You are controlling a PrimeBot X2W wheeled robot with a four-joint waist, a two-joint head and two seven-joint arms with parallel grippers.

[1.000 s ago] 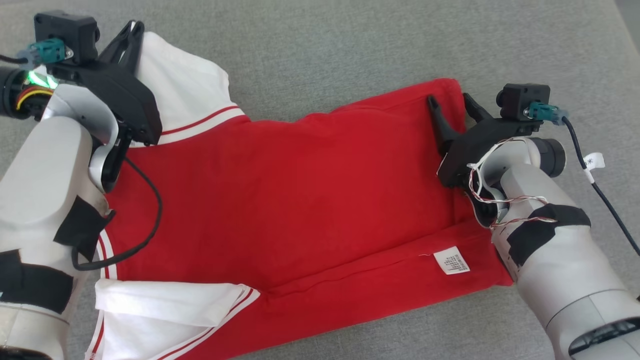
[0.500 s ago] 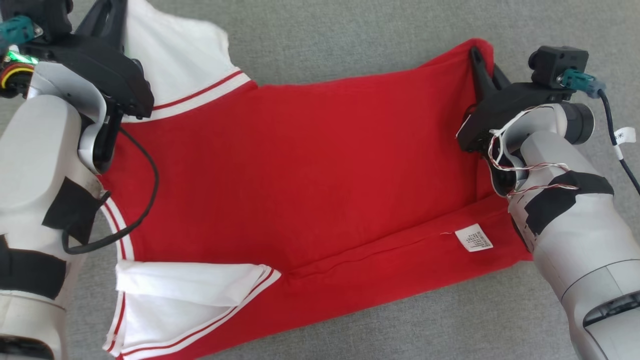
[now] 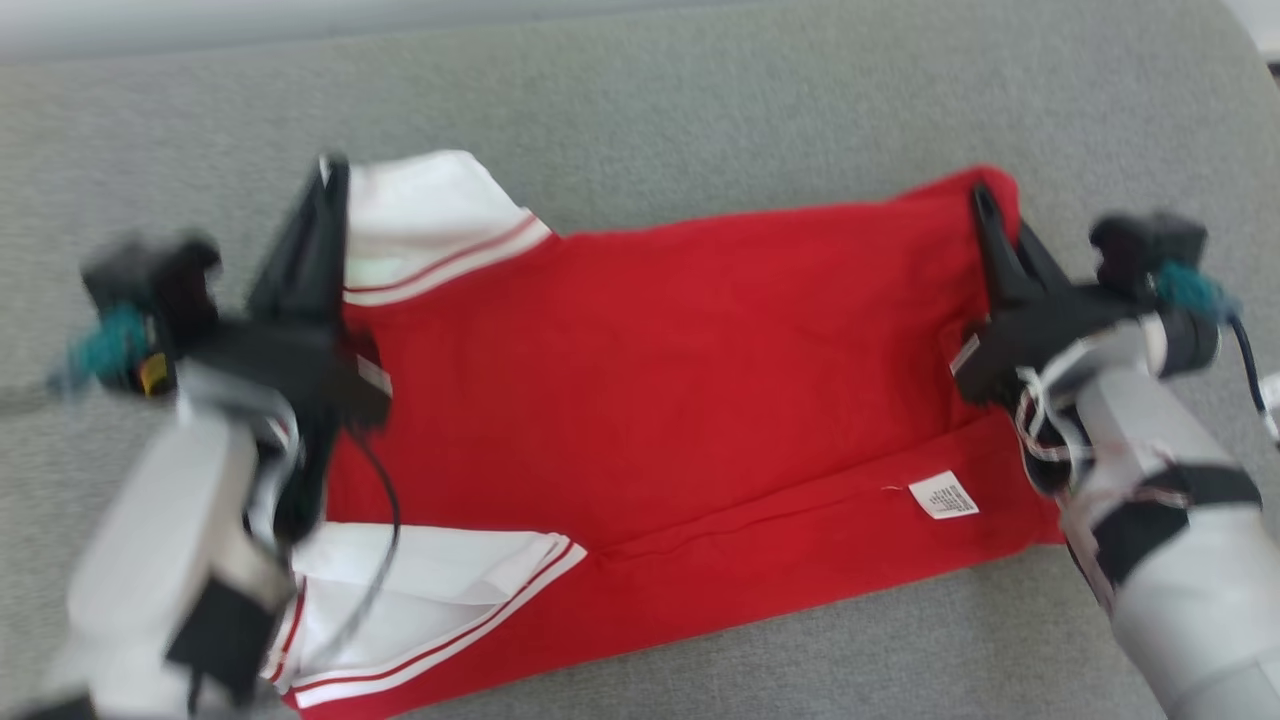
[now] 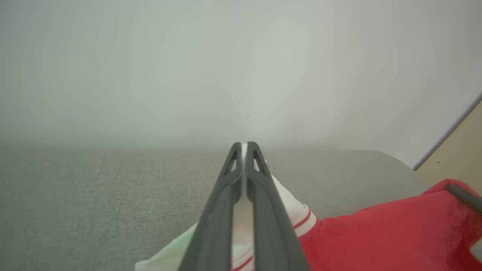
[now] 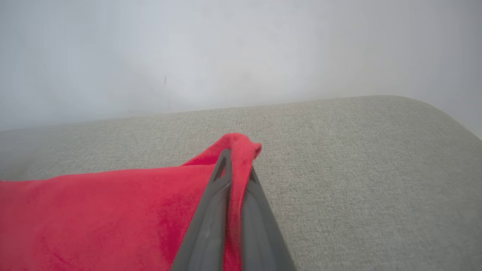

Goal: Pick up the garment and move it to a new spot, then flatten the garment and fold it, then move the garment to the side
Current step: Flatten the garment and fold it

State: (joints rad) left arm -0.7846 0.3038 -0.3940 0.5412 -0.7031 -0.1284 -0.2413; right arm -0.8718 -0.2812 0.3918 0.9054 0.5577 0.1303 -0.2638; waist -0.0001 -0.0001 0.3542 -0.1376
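My left fingers point(image 4: 224, 195) pinch the white sleeve point(image 3: 430, 200), my right fingers point(image 5: 209, 222) the red hem point(image 5: 241, 145). Both grips look thin, so pulling the shirt point(image 3: 650, 380) unevenly could slip one free.

Head cam looks steeply down over the whole red garment point(image 3: 650, 400). Wrist cams sit low and close at its opposite ends, facing across the grey fabric surface point(image 5: 357, 150) toward a pale wall point(image 5: 226, 45).
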